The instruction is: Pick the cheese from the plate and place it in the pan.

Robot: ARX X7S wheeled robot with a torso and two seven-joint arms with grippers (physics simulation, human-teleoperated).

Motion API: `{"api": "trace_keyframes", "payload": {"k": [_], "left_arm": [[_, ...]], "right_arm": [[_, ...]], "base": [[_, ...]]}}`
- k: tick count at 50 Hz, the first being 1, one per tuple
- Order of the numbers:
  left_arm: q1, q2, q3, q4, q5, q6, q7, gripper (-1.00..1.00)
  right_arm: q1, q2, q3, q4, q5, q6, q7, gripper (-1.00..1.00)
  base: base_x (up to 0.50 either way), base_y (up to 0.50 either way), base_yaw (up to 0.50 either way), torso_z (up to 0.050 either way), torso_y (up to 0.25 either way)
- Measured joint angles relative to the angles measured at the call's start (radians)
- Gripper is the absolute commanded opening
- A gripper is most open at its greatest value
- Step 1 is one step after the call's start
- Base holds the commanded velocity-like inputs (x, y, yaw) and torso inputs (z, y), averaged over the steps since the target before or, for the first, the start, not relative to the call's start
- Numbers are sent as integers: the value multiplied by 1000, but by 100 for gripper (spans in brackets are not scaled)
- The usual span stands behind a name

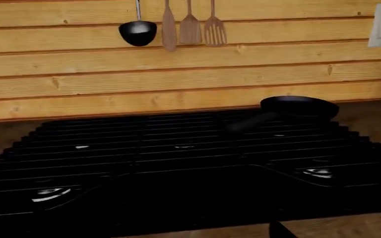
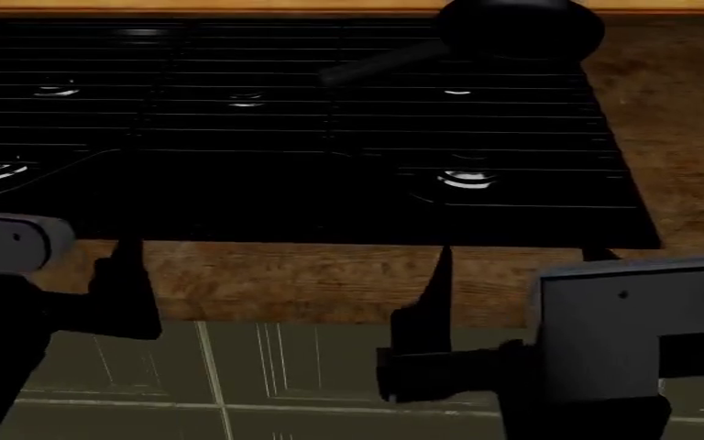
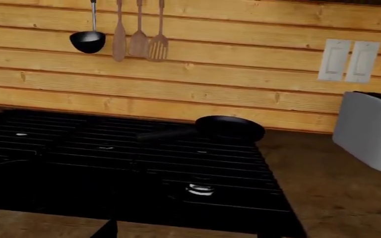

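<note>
Left gripper [image 2: 120, 275]: black, thin dark fingers, rounded pale-grey housing with one dark screw | Right gripper [image 2: 517, 261]: black, boxy grey housing, one dark screw

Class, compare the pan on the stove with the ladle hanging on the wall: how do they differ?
The pan sits flat on the stove; the ladle hangs upright on the wooden wall. The pan is wide and shallow, the ladle a small deep bowl. Both are black.

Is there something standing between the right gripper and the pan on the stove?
Nothing visible does. The pan sits on the far right corner of the stove, and only bare black grates lie between it and the right gripper. The cheese and plate are out of view.
</note>
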Motion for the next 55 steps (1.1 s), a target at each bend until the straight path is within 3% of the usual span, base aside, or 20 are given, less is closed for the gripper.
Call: {"api": "trace_keyframes", "payload": {"k": [18,30,35,40,44,50,55], "left_arm": [[-70,13,-61,56,-48,-110,-25,100],[-122,7,-212,216,-65,-232,-96,100],[-174,-45,-332,297,-217,-291,-222,100],[-200,-177,-432,347,-487,-218,-441,100],[-143,-380,-432,373,-631,6,-597,100],[172,-753,-440,396,-641,540,-791,100],[507,-940,-604,407,-624,898,-870,100]], "right_arm": [[74,-2,96,-60,120,104,46,100],[71,43,173,-83,320,108,181,100],[70,62,189,-84,380,104,226,100],[64,78,201,-82,425,95,259,100],[59,89,207,-79,452,85,279,100],[52,102,206,-71,478,68,303,100],[49,111,205,-65,495,59,319,100]], "base": [[0,0,0,0,0],[0,0,0,0,0],[0,0,0,0,0],[0,0,0,0,0],[0,0,0,0,0],[0,0,0,0,0],[0,0,0,0,0]]}}
